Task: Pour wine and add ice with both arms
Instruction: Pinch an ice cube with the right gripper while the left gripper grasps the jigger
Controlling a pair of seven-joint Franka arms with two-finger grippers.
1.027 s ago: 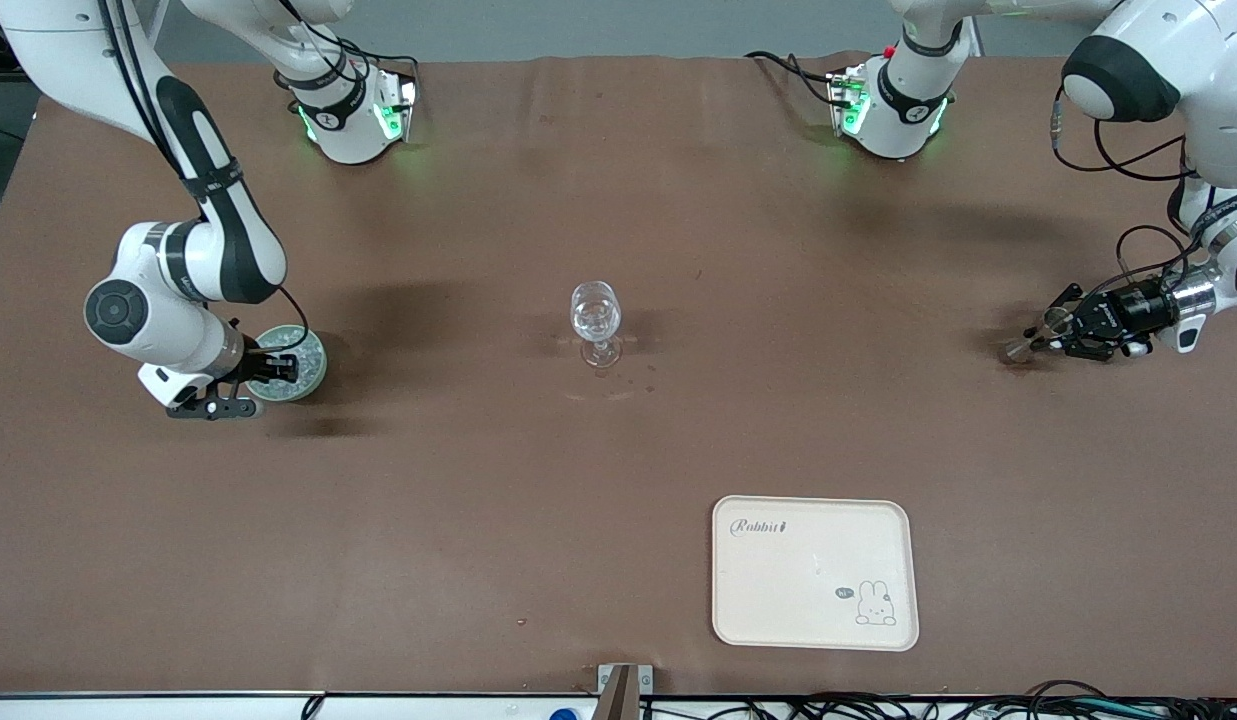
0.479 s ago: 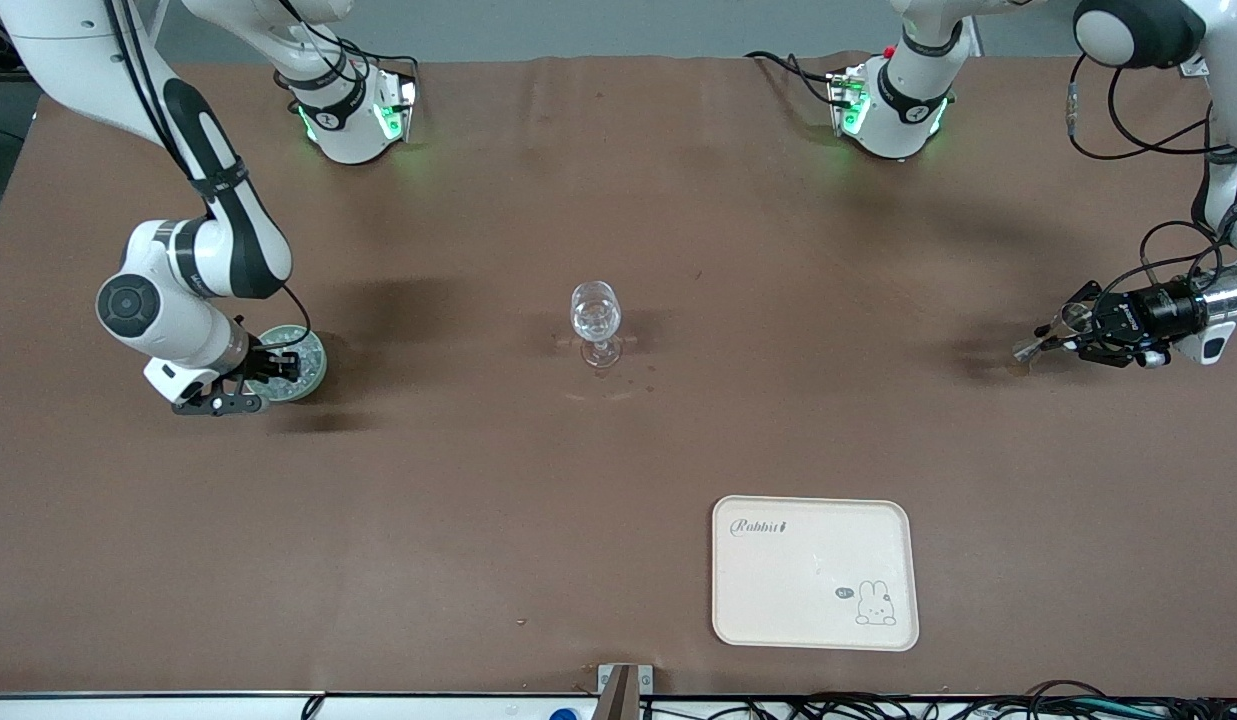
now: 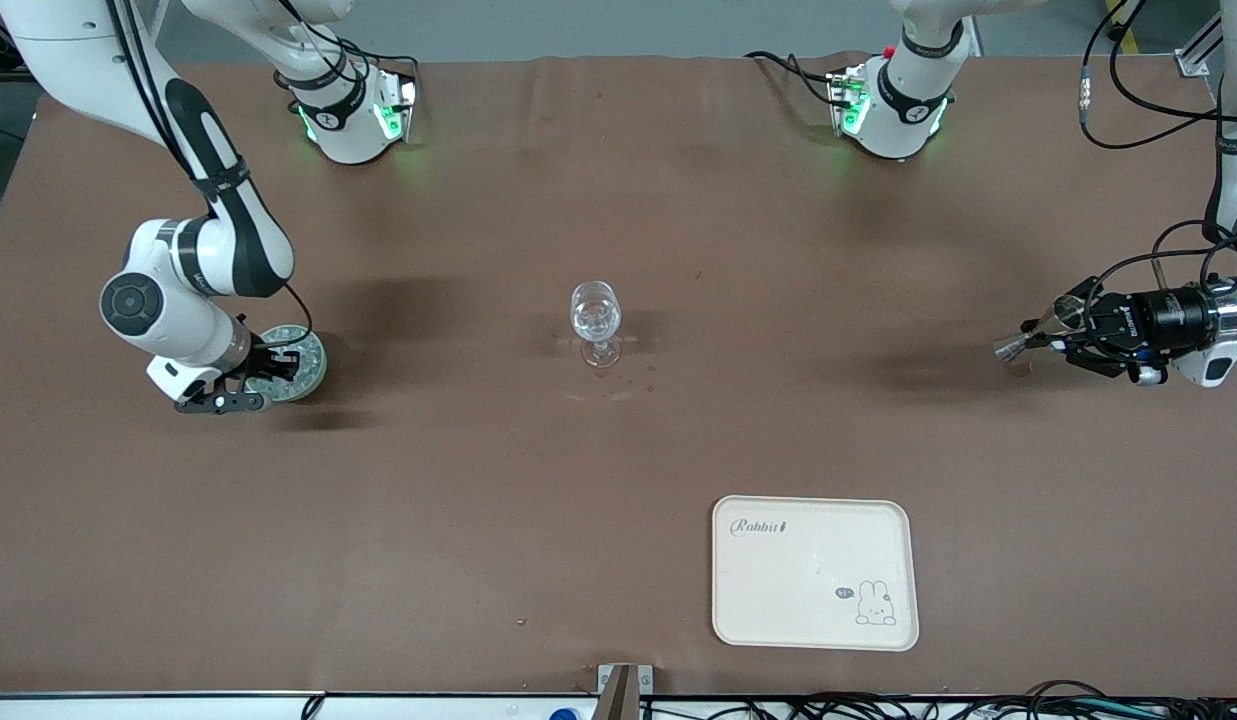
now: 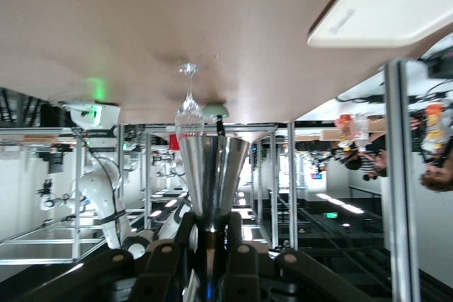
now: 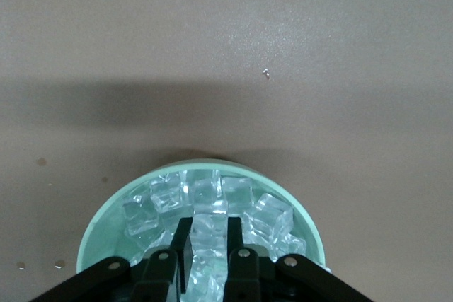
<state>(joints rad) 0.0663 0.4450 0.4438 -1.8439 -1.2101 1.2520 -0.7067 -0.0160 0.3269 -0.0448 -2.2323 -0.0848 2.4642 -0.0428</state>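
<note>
Two grippers: both were at work, one at each end of the table.
Right gripper [image 5: 209, 245]: low in the pale green bowl [image 3: 311, 362] near the right arm's end of the table, fingers a little apart among the ice [image 5: 205, 206], with a cube or so between them; I saw nothing lifted.
Left gripper [image 3: 1063, 330]: up over the table edge at the left arm's end, turned sideways, clamped on the stem of a small steel cup [image 4: 212, 175]; the cup's mouth pointed toward the middle of the table.
Ice: piled in the bowl, none in the glass that I could make out.
Wine glass [image 3: 595, 318]: upright at the middle of the table, well apart from both grippers, looking clear and empty.
Progress: early, I judged; the cup was in hand but nothing poured, and the ice had yet to be carried over.
Left to do: bring the cup to the glass and tip it, then add cubes.
Surroundings: a cream tray [image 3: 778, 580] with a rabbit drawing lay near the front edge, toward the left arm's end.
Obstacles: nothing stood between either gripper and the glass.
</note>
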